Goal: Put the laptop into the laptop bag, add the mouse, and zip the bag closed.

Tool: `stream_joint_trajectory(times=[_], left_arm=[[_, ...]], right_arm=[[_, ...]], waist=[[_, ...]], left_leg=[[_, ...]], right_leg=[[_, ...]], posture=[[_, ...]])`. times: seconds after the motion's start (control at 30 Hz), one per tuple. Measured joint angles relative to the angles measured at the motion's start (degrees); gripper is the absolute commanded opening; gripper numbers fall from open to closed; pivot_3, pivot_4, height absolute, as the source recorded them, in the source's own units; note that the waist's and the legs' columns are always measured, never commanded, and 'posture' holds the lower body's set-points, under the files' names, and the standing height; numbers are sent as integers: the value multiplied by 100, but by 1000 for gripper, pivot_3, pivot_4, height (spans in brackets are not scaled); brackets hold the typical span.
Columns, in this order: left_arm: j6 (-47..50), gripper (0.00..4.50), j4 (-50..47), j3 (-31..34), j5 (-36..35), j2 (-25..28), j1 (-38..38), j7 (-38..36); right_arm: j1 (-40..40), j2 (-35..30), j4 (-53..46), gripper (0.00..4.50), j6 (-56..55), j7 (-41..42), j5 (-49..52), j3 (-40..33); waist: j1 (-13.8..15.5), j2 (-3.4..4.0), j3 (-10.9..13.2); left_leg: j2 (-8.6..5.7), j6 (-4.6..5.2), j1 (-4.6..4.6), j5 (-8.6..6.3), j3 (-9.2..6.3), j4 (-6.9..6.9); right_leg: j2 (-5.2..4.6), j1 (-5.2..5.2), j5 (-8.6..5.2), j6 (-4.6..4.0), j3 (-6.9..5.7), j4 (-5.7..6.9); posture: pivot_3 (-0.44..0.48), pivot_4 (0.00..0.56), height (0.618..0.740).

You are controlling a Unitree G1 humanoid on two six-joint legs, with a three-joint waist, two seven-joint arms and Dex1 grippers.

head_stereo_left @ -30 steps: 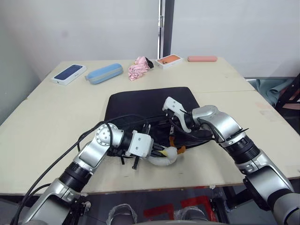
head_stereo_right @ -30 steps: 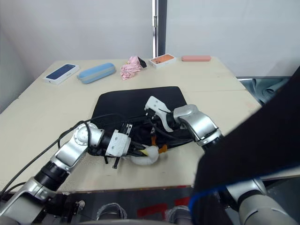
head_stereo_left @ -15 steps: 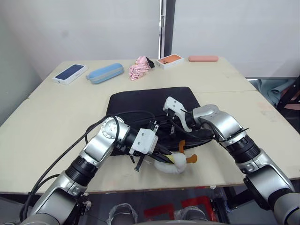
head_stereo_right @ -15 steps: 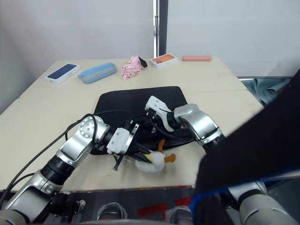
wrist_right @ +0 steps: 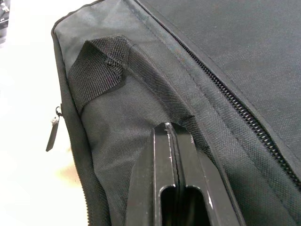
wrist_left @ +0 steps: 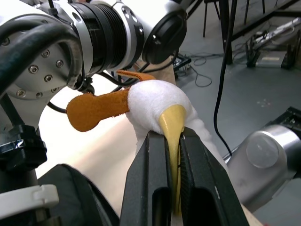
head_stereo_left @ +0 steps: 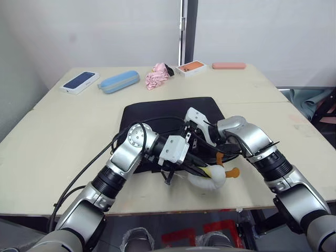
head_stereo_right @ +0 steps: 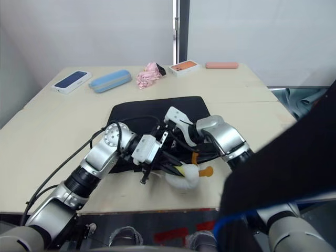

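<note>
The black laptop bag (head_stereo_left: 157,111) lies flat mid-table. At its front edge my left gripper (wrist_left: 173,136) is shut on the yellow part of the white plush charm (head_stereo_left: 210,177), which has an orange tab. My right gripper (wrist_right: 165,128) is shut, its tips pinched into a fold of bag fabric beside a strap handle (wrist_right: 99,66) and the zipper (wrist_right: 225,96). A zipper pull (wrist_right: 52,134) hangs at the bag's corner. The laptop and the mouse are out of view.
Along the table's far side lie a white box with a dark blue top (head_stereo_left: 79,82), a light-blue oblong case (head_stereo_left: 118,82), a pink crumpled cloth (head_stereo_left: 156,76), an orange-topped box (head_stereo_left: 190,67) and a pink flat case (head_stereo_left: 228,65). The table's front edge (head_stereo_left: 157,211) is close below the grippers.
My left gripper has moved right along the bag's front edge, dragging the plush charm with it. The right gripper has stayed put on the bag.
</note>
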Motion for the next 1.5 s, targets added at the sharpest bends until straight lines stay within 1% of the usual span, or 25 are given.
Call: stream_joint_trajectory(times=[0.17, 0.27, 0.37, 0.43, 0.5, 0.53, 0.57, 0.6, 0.7, 0.83, 0.97, 1.03, 1.13, 1.2, 1.3, 1.4, 1.5], left_arm=[[-317, 27, 403, -12, 87, -209, -179, -88], [-383, 27, 447, -16, 130, -231, -199, -103], [-216, 1098, 430, -22, 141, -107, -201, -110], [11, 1810, 362, -29, 142, 84, -200, -129], [19, 2519, 282, -18, 192, 246, -195, -110], [-19, 2944, 168, -25, 249, 367, -165, -114], [-44, 3288, 78, -32, 298, 493, -139, -119], [-54, 3521, 40, -32, 309, 543, -124, -124], [-10, 3521, -87, 107, 325, 1142, 58, -151], [210, 3521, -215, 511, 148, 1495, 241, -26], [563, 3521, -527, 989, -227, 1767, 383, 137], [993, 3521, -772, 1524, -603, 2113, 641, 321], [1293, 3521, -1012, 2006, -851, 2451, 988, 456], [1332, 3521, -1101, 2223, -867, 2676, 1332, 503], [1332, 3521, -1103, 2482, -849, 2880, 1746, 598], [1299, 3521, -1131, 2750, -848, 2928, 1922, 775], [994, 3521, -1006, 3019, -745, 2962, 2287, 904]], right_arm=[[-26, -2, 82, 0, 72, 9, -1, -85], [-25, 3, 80, 0, 89, 5, -3, -100], [-24, 11, 39, 0, 92, -5, -34, -68], [-11, 24, -31, 0, 92, -42, -46, -17], [-2, 24, -50, 0, 94, -55, -48, -9], [-2, 24, -49, 0, 96, -67, -48, -14], [-2, 24, -47, 0, 105, -90, -48, -17], [-2, 23, -45, 0, 110, -96, -48, -21], [26, 31, -91, 0, 116, -101, -47, 13], [32, 20, -123, 0, 132, -92, -47, 13], [33, 31, -140, 0, 133, -92, -43, 18], [53, 46, -144, 0, 130, -92, -39, 11], [62, 50, -144, 0, 126, -87, -39, 3], [64, 49, -141, 0, 119, -85, -39, -3], [73, 43, -143, 0, 111, -81, -36, -26], [80, 42, -147, 0, 138, -70, -2, -70], [105, 22, -159, 0, 206, -33, 106, -133]], waist=[[17, -1, 0], [9, -1, 1], [8, -1, 0], [-10, 0, 1], [-13, 0, 1], [-13, 0, 1], [-10, 0, 1], [-9, 0, 0], [-25, 3, 0], [-34, 3, 1], [-52, 4, 1], [-77, 4, 1], [-79, 5, 1], [-84, 5, 1], [-84, 6, 2], [-70, 6, 2], [-81, 7, 3]], left_leg=[[-1, 2, -1, 0, 0, 8], [0, 3, -2, 0, 1, 7], [1, 3, -2, 0, 1, 6], [1, 3, -1, 0, 2, 6], [1, 2, 0, 0, 2, 4], [1, 2, -1, 0, 2, 3], [2, 2, -1, 0, 2, 3], [2, 2, 0, 0, 2, 4], [2, 1, 1, 0, 1, 4], [2, 0, -2, -1, 2, 3], [2, -1, -2, -1, 2, -4], [4, -3, -3, -1, 3, -7], [4, -3, -3, -2, 3, -9], [4, -3, -2, -2, 4, -9], [5, -4, -2, -2, 2, -10], [5, -4, -3, -2, 3, -9], [5, -4, -5, -2, 6, -17]], right_leg=[[-1, 1, 4, -2, 1, 0], [-1, 0, 4, -1, 1, 0], [0, -1, 4, -1, 0, 0], [0, -2, 4, -1, 1, 0], [0, -2, 4, 0, 1, -1], [0, -2, 4, 0, 1, -2], [0, -2, 4, 0, 1, -1], [0, -2, 4, 0, 1, -1], [1, -6, 3, 1, 1, 5], [1, -6, 3, 1, 1, 0], [2, -8, 2, 2, 0, -2], [5, -12, 1, 3, 0, -2], [5, -10, 0, 4, 0, -8], [5, -10, 0, 5, 0, -9], [5, -11, -1, 6, -1, -8], [5, -11, -1, 5, 0, -8], [6, -16, -2, 7, 0, -14]], posture=[[0, 150, 740], [0, 150, 740], [0, 150, 740], [0, 150, 740], [0, 150, 740], [0, 150, 740], [0, 150, 740], [0, 150, 740], [0, 150, 740], [0, 150, 740], [0, 150, 740], [0, 150, 740], [0, 150, 740], [0, 150, 740], [0, 150, 740], [0, 150, 740], [0, 150, 740]])
